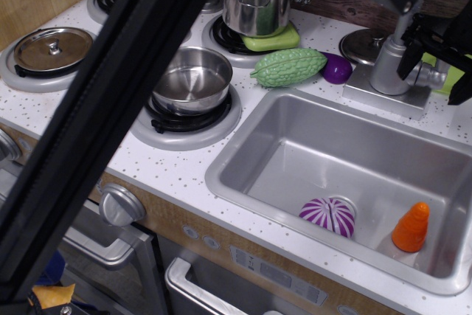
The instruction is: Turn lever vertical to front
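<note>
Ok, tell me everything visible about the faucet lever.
The lever is a short, stubby silver-grey handle that looks like plastic or metal. It points upward from a short joint on the right side of the faucet column, low down, roughly vertical. The column stands on a flat grey base behind the sink. The black pincer straddles the lever, one finger on each side; whether either finger actually touches it cannot be told. The lever's tip is partly hidden.

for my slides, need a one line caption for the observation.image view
Black end effector straddling the faucet's stubby silver lever beside the toy kitchen sink.
</note>
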Robot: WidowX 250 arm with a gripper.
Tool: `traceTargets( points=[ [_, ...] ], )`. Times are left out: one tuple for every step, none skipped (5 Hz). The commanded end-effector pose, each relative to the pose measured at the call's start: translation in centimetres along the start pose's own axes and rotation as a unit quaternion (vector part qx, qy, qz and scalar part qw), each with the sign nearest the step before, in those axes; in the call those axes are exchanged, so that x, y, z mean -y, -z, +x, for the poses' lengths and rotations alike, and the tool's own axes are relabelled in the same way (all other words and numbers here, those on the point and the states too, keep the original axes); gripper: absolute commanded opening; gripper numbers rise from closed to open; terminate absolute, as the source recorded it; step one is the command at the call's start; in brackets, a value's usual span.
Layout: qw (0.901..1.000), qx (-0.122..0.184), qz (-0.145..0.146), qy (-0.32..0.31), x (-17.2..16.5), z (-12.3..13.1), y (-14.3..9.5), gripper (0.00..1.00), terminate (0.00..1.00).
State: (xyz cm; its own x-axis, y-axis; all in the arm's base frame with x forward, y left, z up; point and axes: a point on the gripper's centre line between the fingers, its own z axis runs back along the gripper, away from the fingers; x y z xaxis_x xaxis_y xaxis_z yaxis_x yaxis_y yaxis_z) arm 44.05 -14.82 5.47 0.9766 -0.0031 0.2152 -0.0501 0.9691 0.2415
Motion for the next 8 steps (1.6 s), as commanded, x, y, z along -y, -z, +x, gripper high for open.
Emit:
traceTargets(
  points=[
    [0.9954,0.093,-0.019,-0.013,-1.0,2.4,-4.9,1.0,0.0],
    [0.9959,0.089,-0.011,-0.016,-1.1,3.4,-5.9,1.0,0.0],
    [0.9956,0.093,-0.002,-0.012,-1.5,4.2,-6.3,1.0,0.0],
    [0.9949,0.1,-0.003,-0.014,-1.9,4.7,-6.2,1.0,0.0],
    [0.9943,0.106,-0.008,-0.012,-2.1,5.3,-5.7,1.0,0.0],
    [0.9931,0.116,-0.014,-0.012,-2.6,5.6,-4.7,1.0,0.0],
    [0.9925,0.121,-0.012,-0.012,-3.1,5.9,-4.0,1.0,0.0],
    [0.9934,0.112,-0.015,-0.023,-2.7,5.4,-4.1,0.0,0.0]
  ],
)
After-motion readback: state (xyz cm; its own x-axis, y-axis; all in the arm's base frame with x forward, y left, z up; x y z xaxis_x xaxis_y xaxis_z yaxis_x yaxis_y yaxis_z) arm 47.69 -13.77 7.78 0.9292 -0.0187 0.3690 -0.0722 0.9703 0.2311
